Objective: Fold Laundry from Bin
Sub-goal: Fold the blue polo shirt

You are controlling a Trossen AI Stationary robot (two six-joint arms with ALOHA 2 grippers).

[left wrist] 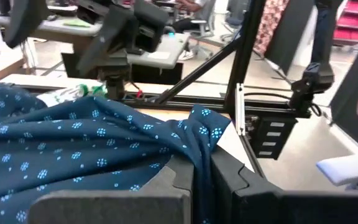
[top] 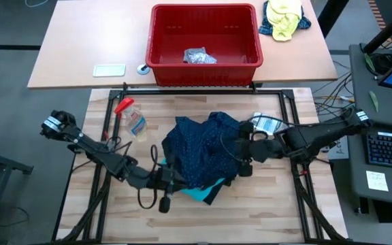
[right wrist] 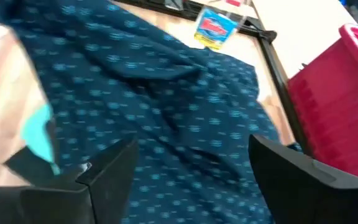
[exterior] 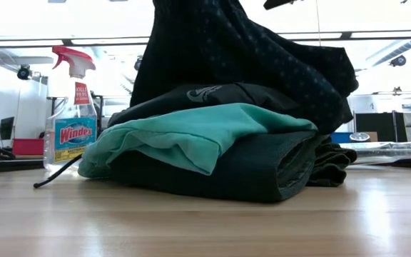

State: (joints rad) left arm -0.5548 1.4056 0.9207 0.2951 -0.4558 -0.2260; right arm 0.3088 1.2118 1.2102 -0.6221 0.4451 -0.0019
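A navy garment with tiny light dots (top: 206,150) is held up by the left gripper over a pile in the middle of the pale wooden counter (top: 264,218). Under it, in the low view, a black garment (exterior: 212,96), a bright turquoise garment (exterior: 191,135) and a dark grey folded garment (exterior: 255,171) are stacked, the turquoise edge sticking out at the pile's near side.

The left gripper (top: 171,178) is hovering above the pile's near left corner, clenched on a fold of the navy cloth, whose dotted fabric is running between its dark fingers (left wrist: 179,180) in the left wrist view.

The right gripper (top: 241,151) is hovering at the pile's right edge, its fingers (right wrist: 110,165) spread wide apart above the navy fabric and grasping nothing.

The red plastic rectangular bin (top: 158,41) is standing on the lighter counter beyond, with a small light grey bundle (top: 199,56) lying inside it. A clear spray bottle with a red trigger (top: 131,117) is standing left of the pile.
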